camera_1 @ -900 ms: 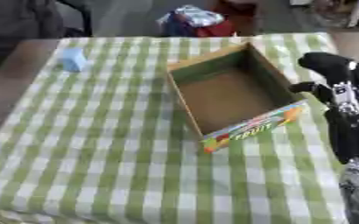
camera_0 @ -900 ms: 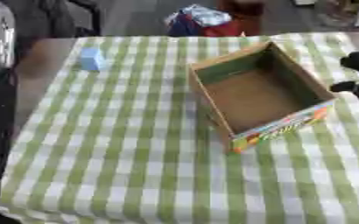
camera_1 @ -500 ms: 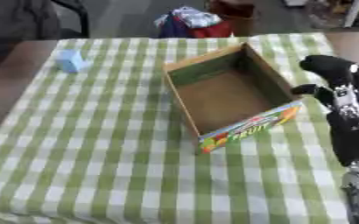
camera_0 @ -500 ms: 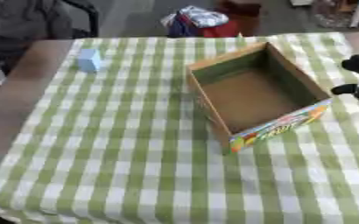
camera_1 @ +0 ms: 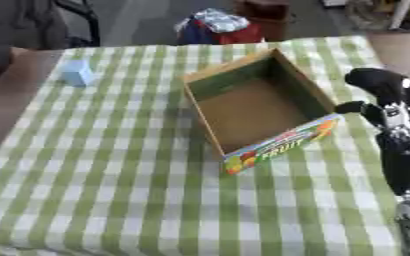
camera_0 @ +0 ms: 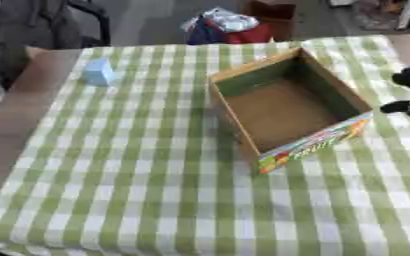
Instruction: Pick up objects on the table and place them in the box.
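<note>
From the left eye view, the cardboard box (camera_0: 289,107) sits open and empty on the green checked tablecloth (camera_0: 138,165), turned a little askew, its printed fruit panel facing the near right. The only loose object I can make out is a small light-blue block (camera_0: 97,73), well apart from the box, near the cloth's far left corner. Only a dark sliver of the right hand shows at the right edge here.

The right eye view shows the right hand (camera_1: 376,85) better: it hangs just beside the box's right wall, holding nothing that I can see, though whether its fingers are curled or straight I cannot tell. The left hand appears in neither view.

To my mind, the block is the thing to fetch. It lies on the left, so the left hand looks better placed; the right would have to cross over the box, and should pass high enough to clear its walls.
</note>
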Motion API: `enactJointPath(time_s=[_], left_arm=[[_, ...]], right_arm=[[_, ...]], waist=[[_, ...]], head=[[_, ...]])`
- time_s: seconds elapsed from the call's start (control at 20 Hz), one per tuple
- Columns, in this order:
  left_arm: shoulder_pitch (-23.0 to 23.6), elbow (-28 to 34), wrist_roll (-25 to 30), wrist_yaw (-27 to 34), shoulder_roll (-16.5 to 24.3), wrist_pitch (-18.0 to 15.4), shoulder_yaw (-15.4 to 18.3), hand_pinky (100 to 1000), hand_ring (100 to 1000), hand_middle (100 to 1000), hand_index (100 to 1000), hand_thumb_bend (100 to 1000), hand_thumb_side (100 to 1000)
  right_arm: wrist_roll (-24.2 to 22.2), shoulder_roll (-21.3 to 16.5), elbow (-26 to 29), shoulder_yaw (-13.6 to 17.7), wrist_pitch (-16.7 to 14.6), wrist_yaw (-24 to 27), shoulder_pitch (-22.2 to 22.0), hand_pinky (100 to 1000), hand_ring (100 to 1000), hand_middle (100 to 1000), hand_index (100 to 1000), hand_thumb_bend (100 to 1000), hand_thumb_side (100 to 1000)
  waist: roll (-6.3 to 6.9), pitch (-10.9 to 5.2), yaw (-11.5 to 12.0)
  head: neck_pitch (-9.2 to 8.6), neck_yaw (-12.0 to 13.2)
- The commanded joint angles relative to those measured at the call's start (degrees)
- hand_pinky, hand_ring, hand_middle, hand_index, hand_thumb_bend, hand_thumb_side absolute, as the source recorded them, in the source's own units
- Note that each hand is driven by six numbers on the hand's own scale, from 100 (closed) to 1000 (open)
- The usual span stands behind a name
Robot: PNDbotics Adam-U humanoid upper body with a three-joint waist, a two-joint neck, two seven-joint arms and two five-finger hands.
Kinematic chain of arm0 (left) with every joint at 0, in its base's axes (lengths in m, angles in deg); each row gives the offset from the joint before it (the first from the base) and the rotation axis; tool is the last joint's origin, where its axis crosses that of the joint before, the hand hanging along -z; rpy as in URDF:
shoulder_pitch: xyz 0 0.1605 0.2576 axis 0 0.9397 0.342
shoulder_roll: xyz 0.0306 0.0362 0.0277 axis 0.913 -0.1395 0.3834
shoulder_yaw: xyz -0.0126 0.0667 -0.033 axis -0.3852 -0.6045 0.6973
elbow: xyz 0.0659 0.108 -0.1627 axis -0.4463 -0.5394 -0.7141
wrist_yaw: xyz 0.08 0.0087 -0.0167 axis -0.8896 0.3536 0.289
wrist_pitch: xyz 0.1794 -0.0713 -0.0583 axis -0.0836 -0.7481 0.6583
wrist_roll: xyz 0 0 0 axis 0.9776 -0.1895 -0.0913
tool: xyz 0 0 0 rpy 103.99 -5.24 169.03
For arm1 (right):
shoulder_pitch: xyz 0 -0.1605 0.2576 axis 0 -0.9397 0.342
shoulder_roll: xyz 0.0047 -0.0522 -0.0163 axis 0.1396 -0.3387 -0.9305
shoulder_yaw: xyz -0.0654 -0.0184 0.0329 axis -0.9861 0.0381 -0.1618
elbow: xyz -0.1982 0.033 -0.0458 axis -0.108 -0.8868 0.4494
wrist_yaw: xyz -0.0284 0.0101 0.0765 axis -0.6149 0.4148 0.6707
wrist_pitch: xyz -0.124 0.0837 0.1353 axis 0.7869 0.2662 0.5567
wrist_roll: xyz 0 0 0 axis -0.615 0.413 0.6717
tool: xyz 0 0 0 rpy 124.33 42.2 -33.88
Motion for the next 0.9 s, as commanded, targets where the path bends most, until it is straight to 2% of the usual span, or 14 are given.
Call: enactJointPath(time_s=[0.05,0.1,0.2,0.35,0.55,0.7,0.8,0.85,0.9], left_arm=[[-1.59,-2.73,0.58,-6.84,1.91,1.03,-0.3,689,575,578,789,100,669],[-1.62,-2.95,0.78,-7.92,1.83,1.2,-0.04,725,626,636,830,100,644],[0.17,-3.58,2.07,-9.9,2.34,1.03,-1.65,748,664,673,839,100,635],[2.28,-4.14,4.88,-12.9,3.13,0.66,-6.07,783,725,728,852,100,625],[2.67,-5.97,9.05,-17.09,3.46,0.98,-12.83,821,795,789,872,100,609],[2.5,-7.13,12.18,-20.22,3.6,0.9,-16.49,845,830,819,888,184,558],[2.67,-7.35,14.32,-22.37,3.5,0.43,-17.22,855,842,829,895,263,511],[2.71,-7.35,15.42,-23.46,3.47,0.15,-17.29,855,842,829,895,263,511],[2.8,-7.33,16.5,-24.54,3.44,-0.1,-17.3,865,855,842,905,308,470]], right_arm=[[-0.3,-1.06,0.8,-0.14,-0.15,-0.26,0.54,590,824,722,690,100,546],[-0.3,-1.06,0.8,-0.13,-0.15,-0.26,0.55,590,824,722,690,100,546],[-0.36,-1.18,0.84,-0.24,-0.14,-0.35,0.84,590,824,722,690,100,547],[-0.57,-1.18,0.84,-0.45,-0.1,-0.4,1.08,590,825,722,690,100,547],[-0.64,-1.13,0.81,-0.49,-0.11,-0.57,1.21,589,825,722,690,100,548],[-0.57,-1.03,0.82,-0.41,-0.16,-0.75,1.26,588,826,722,689,100,549],[-0.51,-0.89,0.83,-0.38,-0.19,-0.89,1.37,587,826,722,689,100,549],[-0.49,-0.82,0.83,-0.39,-0.19,-0.95,1.45,587,826,722,689,100,549],[-0.52,-0.78,0.86,-0.44,-0.2,-1.0,1.52,587,826,722,688,100,549]], waist=[[0.02,-0.66,0.0],[0.05,-0.61,-0.03],[0.4,-0.1,-0.54],[0.66,0.36,-0.97],[0.77,1.07,-1.16],[0.74,1.77,-1.27],[0.7,2.4,-1.38],[0.67,2.67,-1.42],[0.63,2.97,-1.49]], head=[[0.29,0.21],[0.27,0.19],[0.0,0.42],[-0.23,0.84],[-0.63,0.94],[-1.16,0.95],[-1.68,1.08],[-1.89,1.14],[-2.1,1.29]])
